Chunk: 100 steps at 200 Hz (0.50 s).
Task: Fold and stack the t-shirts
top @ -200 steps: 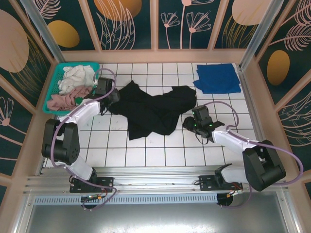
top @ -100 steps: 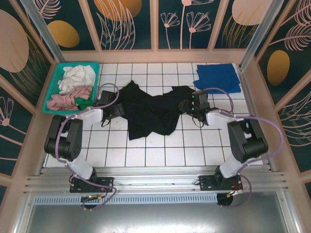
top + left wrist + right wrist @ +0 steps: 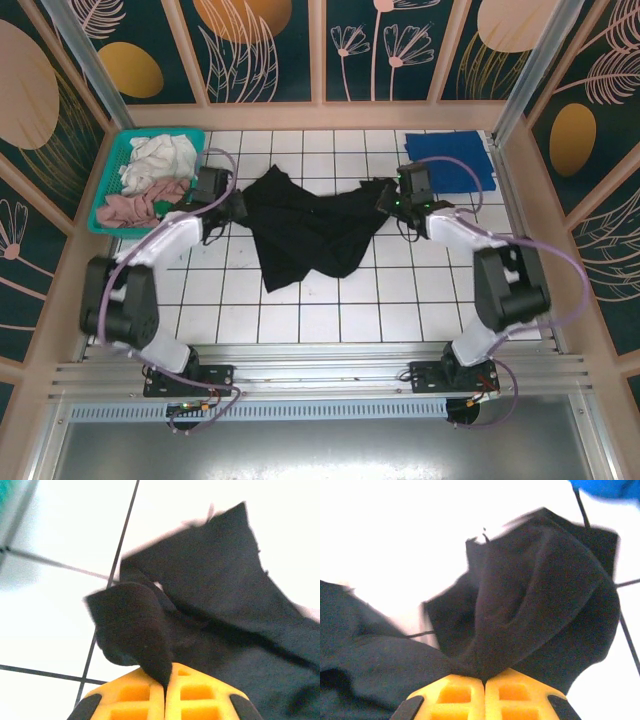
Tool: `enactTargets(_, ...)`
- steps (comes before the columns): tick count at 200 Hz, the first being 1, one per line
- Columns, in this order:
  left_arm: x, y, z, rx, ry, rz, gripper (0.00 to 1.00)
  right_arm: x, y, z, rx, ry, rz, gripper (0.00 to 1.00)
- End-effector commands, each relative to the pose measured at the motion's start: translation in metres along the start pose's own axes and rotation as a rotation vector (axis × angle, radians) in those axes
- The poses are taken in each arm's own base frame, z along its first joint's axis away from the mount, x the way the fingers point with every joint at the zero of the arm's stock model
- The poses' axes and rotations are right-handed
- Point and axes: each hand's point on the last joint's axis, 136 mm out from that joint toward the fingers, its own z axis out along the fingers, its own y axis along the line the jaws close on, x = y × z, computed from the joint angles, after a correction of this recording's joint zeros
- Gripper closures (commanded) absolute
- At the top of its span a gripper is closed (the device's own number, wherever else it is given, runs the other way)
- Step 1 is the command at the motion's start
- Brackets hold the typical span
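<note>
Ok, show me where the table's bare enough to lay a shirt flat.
Widest: the near tiles between black shirt and arm bases. A narrower strip runs along the far wall between basket and blue shirt. Crowded in the middle, where left claw and right claw pinch the black shirt.

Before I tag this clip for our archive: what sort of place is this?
Probably a robot test cell, not a home: a white tiled table fenced by printed panels, with a left pincer and right pincer each shut on the black t-shirt, and a teal basket of laundry.
</note>
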Motion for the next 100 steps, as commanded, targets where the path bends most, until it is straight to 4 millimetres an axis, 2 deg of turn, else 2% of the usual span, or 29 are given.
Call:
enactTargets(1,-0.054,-0.017,-0.086,0.044,-0.198,0.007,1.00,-0.042,0.028,-0.085,-0.027,-0.154,-0.064,1.00)
enactTargets(18,-0.077,-0.022,-0.141,0.075,-0.303,-0.006,1.00,-0.058,0.043,-0.135,-0.056,-0.208,-0.083,1.00)
enactTargets(31,-0.088,-0.024,-0.172,0.089,-0.359,-0.010,1.00,-0.069,0.053,-0.167,-0.080,-0.246,-0.096,1.00)
enactTargets(43,-0.097,-0.026,-0.187,0.094,-0.396,-0.014,1.00,-0.080,0.059,-0.182,-0.089,-0.270,-0.107,1.00)
enactTargets(51,-0.101,-0.030,-0.186,0.099,-0.398,-0.006,1.00,-0.088,0.060,-0.184,-0.075,-0.287,-0.110,1.00)
enactTargets(59,-0.105,-0.032,-0.177,0.088,-0.387,0.001,1.00,-0.096,0.059,-0.176,-0.060,-0.290,-0.115,1.00)
enactTargets(71,-0.107,-0.036,-0.152,0.071,-0.344,0.015,1.00,-0.108,0.056,-0.149,-0.053,-0.263,-0.119,1.00)
enactTargets(82,-0.107,-0.035,-0.121,0.035,-0.299,0.018,1.00,-0.119,0.049,-0.112,-0.032,-0.234,-0.116,1.00)
enactTargets(95,-0.099,-0.033,-0.083,-0.002,-0.228,0.029,1.00,-0.127,0.049,-0.062,-0.050,-0.175,-0.140,1.00)
enactTargets(100,-0.096,-0.030,-0.068,-0.024,-0.201,0.028,0.85,-0.127,0.046,-0.039,-0.047,-0.137,-0.142,0.98)
